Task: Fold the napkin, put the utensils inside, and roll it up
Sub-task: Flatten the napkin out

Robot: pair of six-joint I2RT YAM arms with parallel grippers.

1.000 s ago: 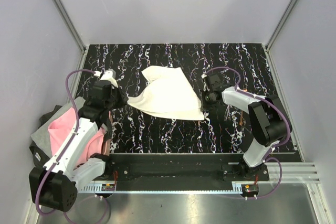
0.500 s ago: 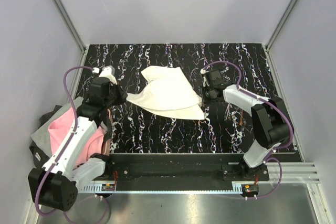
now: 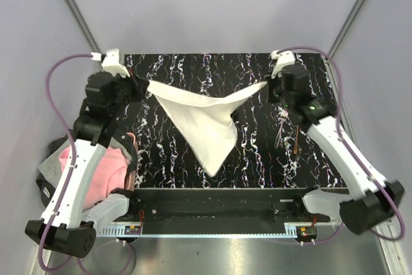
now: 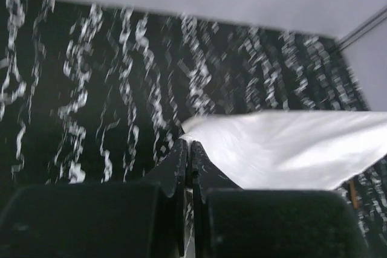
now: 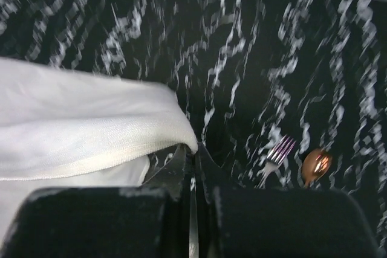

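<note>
Top external view: napkin (image 3: 206, 117) strung between both arms above the desk (image 3: 257, 165), hanging as a triangle with its point toward the near edge. Cannot tell whether that point touches the desk.

Left fingers (image 3: 143, 85) pinched tight on one upper corner, right fingers (image 3: 267, 88) pinched tight on the other. Both wrist views show only a sliver of hem caught at the very tips.

Risks, as I judge them:
- Corner slip. The top edge still sags in the middle; if the arms spread too far, the thin bite could pull free and the cloth would drop in a heap.
- Uneven lay-down. If one arm descends ahead of the other, the fold would land skewed or wrinkled.
- Utensils disturbed. Fork (image 5: 275, 152) and copper-brown utensil (image 5: 315, 162) lie side by side on the desk under the right arm, near the napkin's right edge. A swinging cloth or a low wrist could drag them.

Pose: both arms raised and extended toward the far end of the desk, wrists turned inward to face each other, left arm reaching over the pink and grey cloth (image 3: 90, 172) at the left edge.
</note>
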